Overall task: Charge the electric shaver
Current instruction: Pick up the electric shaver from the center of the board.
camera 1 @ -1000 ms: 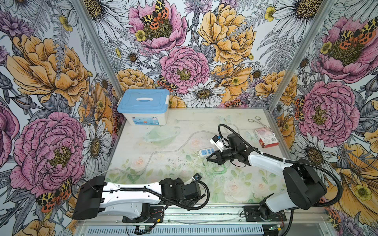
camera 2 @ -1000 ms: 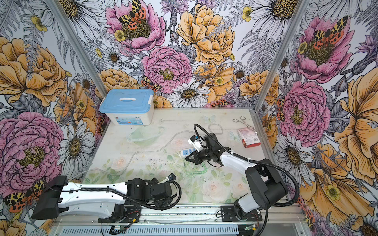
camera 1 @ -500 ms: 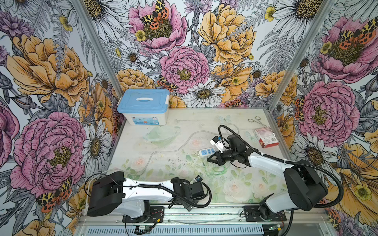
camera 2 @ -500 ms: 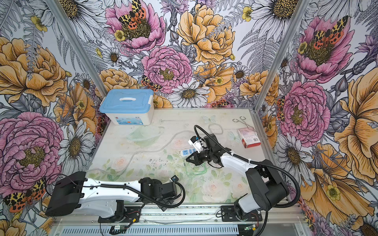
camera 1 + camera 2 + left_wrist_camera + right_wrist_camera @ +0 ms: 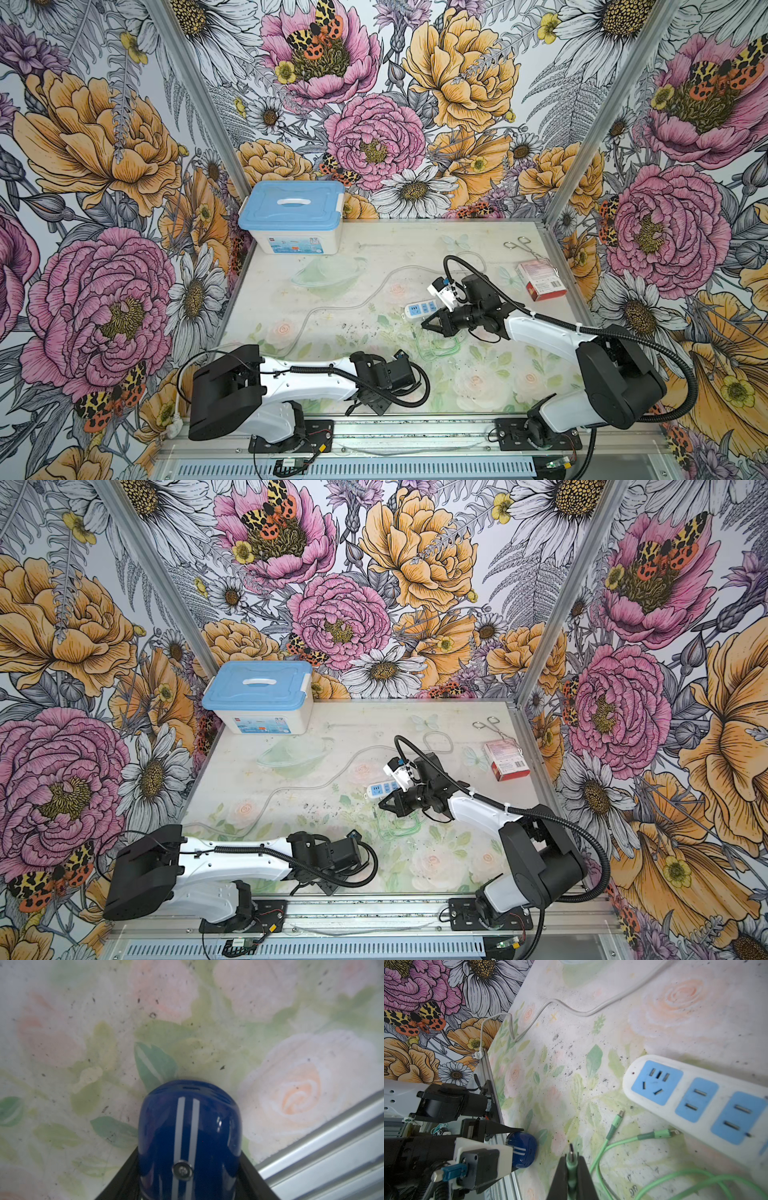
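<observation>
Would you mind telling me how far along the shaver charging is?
Done: left gripper grips the dark blue rounded electric shaver with silver stripes. In hand: right gripper pinches the green cable's metal-tipped connector. Left: plugging it into the shaver; they are apart.

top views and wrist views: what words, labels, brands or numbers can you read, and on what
Nothing reads clearly enough to quote.
Blue-lidded box, front label: too small.
Red carton, print: blurred.
Sticker on the left arm's motor, right wrist view: too small.
</observation>
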Motion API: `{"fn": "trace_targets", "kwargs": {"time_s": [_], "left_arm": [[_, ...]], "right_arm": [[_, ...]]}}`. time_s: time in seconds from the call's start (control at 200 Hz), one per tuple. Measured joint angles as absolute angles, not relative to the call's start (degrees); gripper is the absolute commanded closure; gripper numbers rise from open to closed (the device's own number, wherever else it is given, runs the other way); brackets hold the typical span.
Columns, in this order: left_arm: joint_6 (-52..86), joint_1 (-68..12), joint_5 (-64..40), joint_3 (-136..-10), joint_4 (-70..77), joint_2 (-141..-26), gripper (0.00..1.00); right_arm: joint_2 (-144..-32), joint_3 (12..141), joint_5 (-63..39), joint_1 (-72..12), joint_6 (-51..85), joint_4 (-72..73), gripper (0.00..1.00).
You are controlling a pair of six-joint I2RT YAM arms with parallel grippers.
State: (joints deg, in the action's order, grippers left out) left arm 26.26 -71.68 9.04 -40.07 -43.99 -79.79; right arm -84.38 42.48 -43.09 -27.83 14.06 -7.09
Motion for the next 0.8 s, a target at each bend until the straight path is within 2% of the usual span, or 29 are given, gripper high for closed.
{"fn": "trace_targets", "kwargs": {"time_s": [0.08, 0.19, 0.385, 0.49, 0.801], "left_arm": [[25.21, -70.46, 8.58, -40.73, -43.57, -80.58, 0.52], [23.62, -67.92, 7.53, -41.63, -42.74, -81.67, 0.33], [21.06, -65.45, 6.22, -44.4, -41.89, -85.62, 0.17], [19.92, -65.43, 5.39, -46.33, -41.56, -87.72, 0.14], [18.9, -63.86, 2.72, -47.03, -41.47, -88.14, 0.15]], "right_arm": [[-84.38, 42.48, -42.83, -27.83, 14.06, -7.07, 1.0], [-84.38, 42.46, -42.37, -27.83, 14.06, -7.09, 1.0], [-84.38, 42.44, -41.74, -27.77, 14.06, -7.07, 1.0], [-84.38, 42.37, -41.6, -27.66, 14.06, -7.07, 1.0], [-84.33, 42.04, -41.58, -27.16, 14.09, -7.07, 1.0]]}}
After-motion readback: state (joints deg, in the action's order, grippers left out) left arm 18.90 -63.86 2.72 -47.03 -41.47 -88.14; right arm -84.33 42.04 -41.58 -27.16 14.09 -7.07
